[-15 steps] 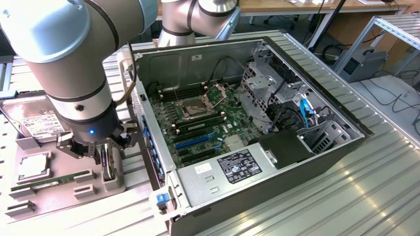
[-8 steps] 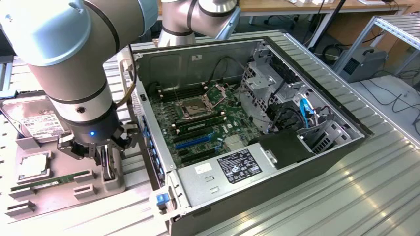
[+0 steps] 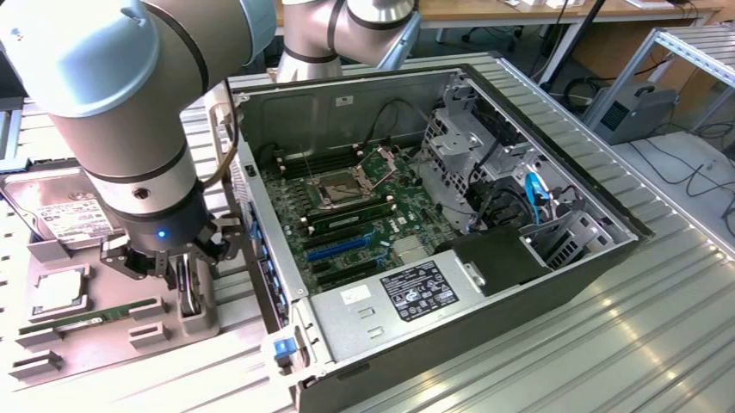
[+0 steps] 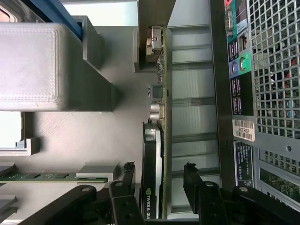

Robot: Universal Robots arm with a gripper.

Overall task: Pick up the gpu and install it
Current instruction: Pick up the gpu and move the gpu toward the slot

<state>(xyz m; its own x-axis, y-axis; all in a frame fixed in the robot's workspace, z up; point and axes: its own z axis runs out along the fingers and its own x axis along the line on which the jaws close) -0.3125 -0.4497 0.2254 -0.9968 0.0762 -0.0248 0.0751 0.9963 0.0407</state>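
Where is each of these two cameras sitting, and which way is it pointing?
Exterior view: off the arm and above the bench, looking down at the open computer case and the grey parts holder; the arm and its end effector show on the exterior view's left.
Wrist view: on the wrist, looking down along the open fingers, which straddle the gpu standing on edge in the holder.
Shared: the end effector, the holder and the case's outer wall.
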